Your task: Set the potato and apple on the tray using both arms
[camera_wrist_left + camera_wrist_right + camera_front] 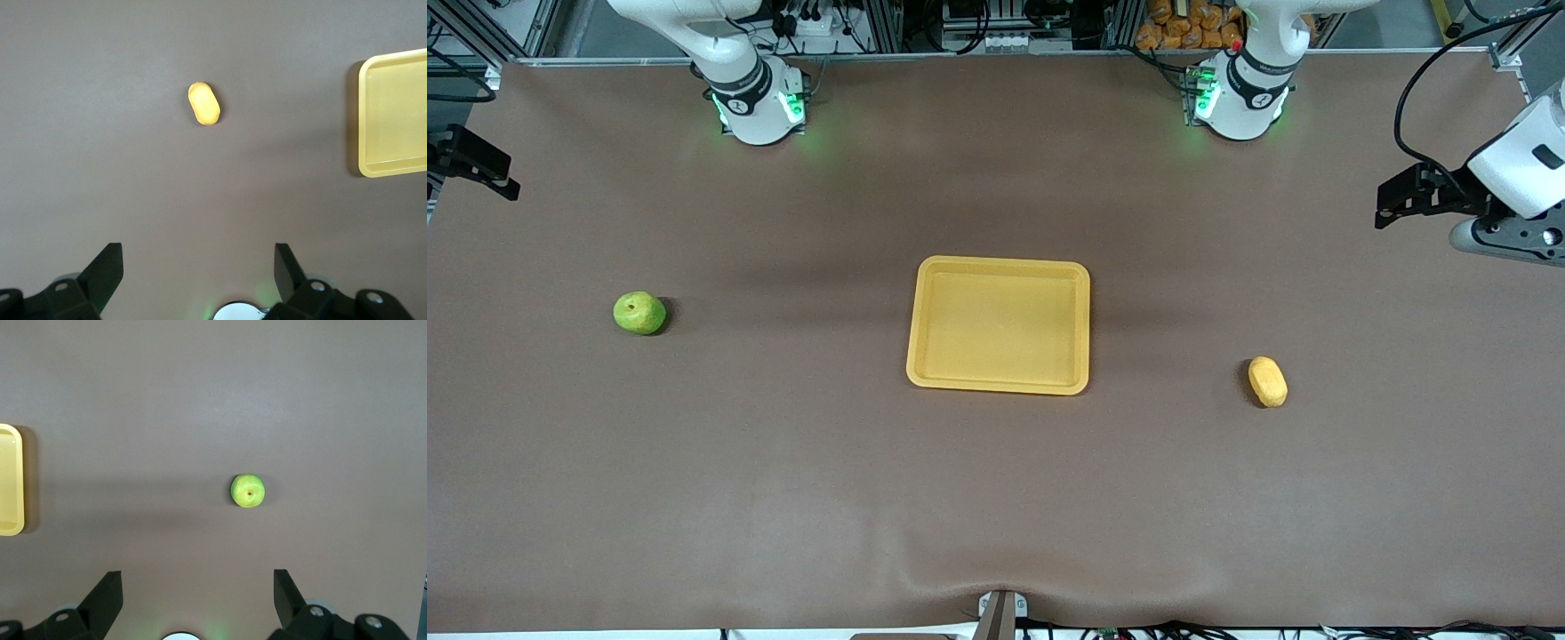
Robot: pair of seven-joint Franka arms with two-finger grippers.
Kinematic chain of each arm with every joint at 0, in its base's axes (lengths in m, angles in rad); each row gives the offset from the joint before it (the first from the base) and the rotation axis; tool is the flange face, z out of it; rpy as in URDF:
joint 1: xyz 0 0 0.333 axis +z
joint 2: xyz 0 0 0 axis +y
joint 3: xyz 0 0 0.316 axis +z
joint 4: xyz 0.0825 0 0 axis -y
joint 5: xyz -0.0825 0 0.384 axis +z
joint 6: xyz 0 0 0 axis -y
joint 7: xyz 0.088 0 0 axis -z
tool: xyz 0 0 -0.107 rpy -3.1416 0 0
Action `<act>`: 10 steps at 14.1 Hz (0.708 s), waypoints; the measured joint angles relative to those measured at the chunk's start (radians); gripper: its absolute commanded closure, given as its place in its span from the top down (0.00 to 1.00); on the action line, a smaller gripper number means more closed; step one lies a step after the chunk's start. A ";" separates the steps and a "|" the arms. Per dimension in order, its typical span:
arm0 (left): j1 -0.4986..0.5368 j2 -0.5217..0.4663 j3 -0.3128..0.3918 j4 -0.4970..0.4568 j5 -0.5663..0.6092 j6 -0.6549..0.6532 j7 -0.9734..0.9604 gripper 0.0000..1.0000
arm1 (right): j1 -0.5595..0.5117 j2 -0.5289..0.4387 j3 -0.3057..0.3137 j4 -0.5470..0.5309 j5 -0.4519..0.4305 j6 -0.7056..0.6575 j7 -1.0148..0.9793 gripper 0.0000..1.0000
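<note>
Brown matting covers the table (783,462), and the yellow tray (925,320) lies empty at its middle, with neither fruit yet moved. The left gripper (199,267) hangs high over the left arm's end of the table, jaws spread wide and holding nothing; the potato (204,103) lies on the mat below and ahead of it, well apart from the fingertips, with the tray's corner off to one side. The right gripper (197,590) is likewise released and empty, high over the right arm's end; the apple (248,491) sits stem end up below and ahead of it. Probable faults: the round apple may roll out from between the closing fingers if the descent is off-centre; the smooth oblong potato may pivot or slip if gripped near an end. Both arms converge on one tray, so simultaneous placement risks collision between the grippers.
</note>
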 measured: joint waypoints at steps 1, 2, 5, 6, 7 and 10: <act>0.000 0.000 0.000 0.000 0.000 0.000 0.000 1.00 | 0.000 0.000 0.000 0.000 0.000 0.000 0.000 1.00; 0.000 0.000 0.000 -0.001 0.000 0.005 0.000 1.00 | 0.000 0.001 0.000 0.000 0.000 -0.002 0.000 1.00; 0.000 0.007 0.000 -0.009 0.000 0.052 0.000 1.00 | 0.000 0.003 -0.001 0.000 0.000 -0.009 0.000 1.00; -0.001 0.013 -0.001 -0.011 0.000 0.074 0.000 1.00 | 0.000 0.004 -0.001 0.000 0.000 -0.010 0.000 1.00; -0.002 0.022 -0.001 -0.012 0.000 0.101 0.000 1.00 | 0.000 0.006 -0.002 0.000 0.000 -0.010 0.000 1.00; -0.011 0.059 -0.002 -0.013 -0.012 0.181 -0.015 1.00 | 0.000 0.012 -0.005 0.000 0.000 -0.010 0.000 1.00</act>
